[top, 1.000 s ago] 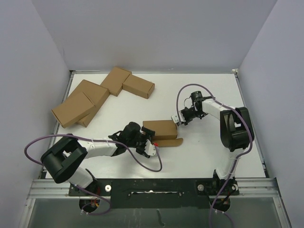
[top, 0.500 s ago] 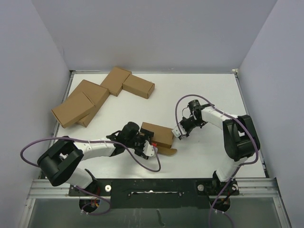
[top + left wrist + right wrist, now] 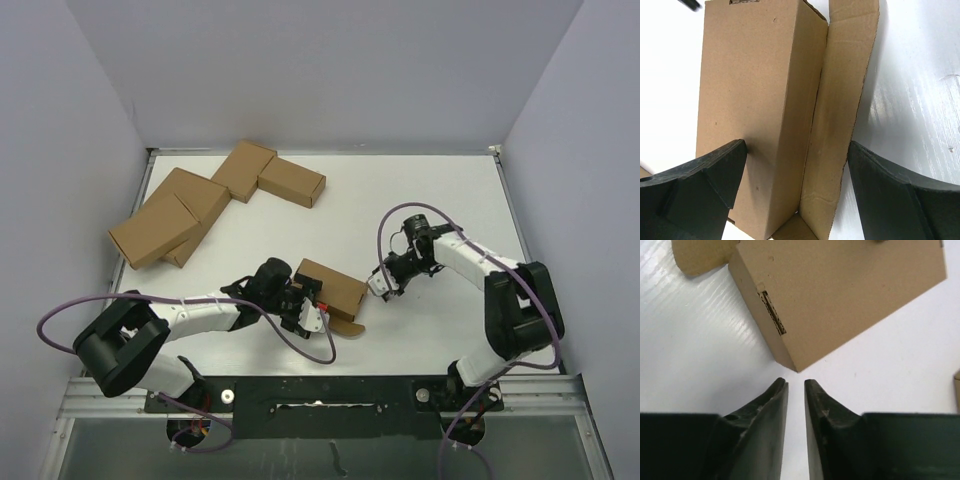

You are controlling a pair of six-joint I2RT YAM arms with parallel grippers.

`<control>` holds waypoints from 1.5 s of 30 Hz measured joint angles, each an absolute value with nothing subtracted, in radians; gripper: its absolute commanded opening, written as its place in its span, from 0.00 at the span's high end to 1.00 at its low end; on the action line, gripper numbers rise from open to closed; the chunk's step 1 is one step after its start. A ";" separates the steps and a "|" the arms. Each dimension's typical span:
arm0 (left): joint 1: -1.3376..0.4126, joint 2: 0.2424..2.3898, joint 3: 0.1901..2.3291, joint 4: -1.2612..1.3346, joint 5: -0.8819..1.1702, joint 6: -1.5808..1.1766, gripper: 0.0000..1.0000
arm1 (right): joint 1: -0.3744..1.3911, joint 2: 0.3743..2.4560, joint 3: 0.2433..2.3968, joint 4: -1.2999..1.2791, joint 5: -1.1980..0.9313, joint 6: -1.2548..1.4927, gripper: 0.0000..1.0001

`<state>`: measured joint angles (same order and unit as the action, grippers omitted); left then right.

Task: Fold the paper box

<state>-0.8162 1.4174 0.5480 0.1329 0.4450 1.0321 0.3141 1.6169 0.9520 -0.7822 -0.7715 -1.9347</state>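
Observation:
The paper box (image 3: 333,284) is a small brown carton lying near the table's front middle, with an open flap (image 3: 346,326) at its near side. My left gripper (image 3: 308,310) is open at the box's left end. In the left wrist view the box (image 3: 760,100) and its long flap (image 3: 842,110) stand between the two spread fingers of the gripper (image 3: 797,155), the left finger (image 3: 705,175) close to the box's side. My right gripper (image 3: 381,286) is shut and empty just right of the box. In the right wrist view its tips (image 3: 795,382) point at a box corner (image 3: 840,300), a small gap away.
Several other brown cartons (image 3: 200,205) lie as a cluster at the back left. Purple cables (image 3: 310,352) loop beside both arms. The white table (image 3: 430,200) ends at grey walls on three sides and a metal rail (image 3: 320,390) at the near edge.
The box has slid toward the near edge and turned slightly clockwise, its flap swinging nearer. My right gripper followed it down. My left arm drew back a little with it.

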 measured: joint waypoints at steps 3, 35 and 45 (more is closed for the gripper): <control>-0.816 1.417 0.548 0.133 0.446 1.032 0.20 | 0.284 1.533 0.940 -0.839 -0.803 -1.968 0.63; -0.809 1.418 0.548 0.133 0.458 1.029 0.21 | 0.754 1.274 0.571 -0.532 -0.645 -1.879 0.70; -0.808 1.418 0.548 0.134 0.457 1.029 0.21 | 0.756 1.274 0.567 -0.532 -0.601 -1.861 0.81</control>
<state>-0.8082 1.4178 0.5480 0.1337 0.4572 1.0294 0.7555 1.2736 0.5667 -0.5323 -0.6006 -1.8610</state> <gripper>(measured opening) 0.788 0.231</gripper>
